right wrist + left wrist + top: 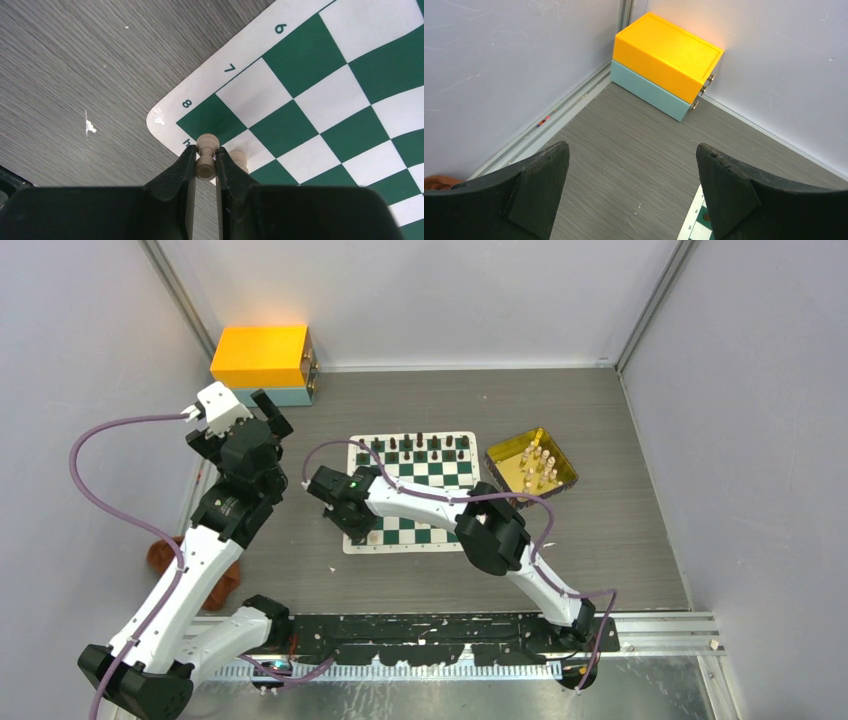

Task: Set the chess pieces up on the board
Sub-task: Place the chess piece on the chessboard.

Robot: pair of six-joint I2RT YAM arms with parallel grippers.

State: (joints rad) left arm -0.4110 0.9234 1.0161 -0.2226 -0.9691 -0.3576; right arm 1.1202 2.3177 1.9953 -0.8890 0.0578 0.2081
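Right claw (pixel 205 161) at the corner of the board (pixel 320 95) marked 8, its jaws drawn in to a slim gap and pinching a pale chess piece (pixel 206 149). The fingers (pixel 180 175) hide part of the piece, and whether it touches the board cannot be told. A second pale piece (pixel 240 159) stands just beside it, half hidden behind one finger. From above, the right arm (pixel 420 502) covers much of the board's near left part. Dark pieces (pixel 420 445) line the far edge, too small to tell apart. More pale pieces (pixel 538 468) stand in the gold tray (pixel 510 452) right of the board. Left claw (pixel 631 155) wide open and holding nothing, facing a yellow box (pixel 664 50) stacked on a teal box (pixel 649 92); its view shows only a sliver of the board.
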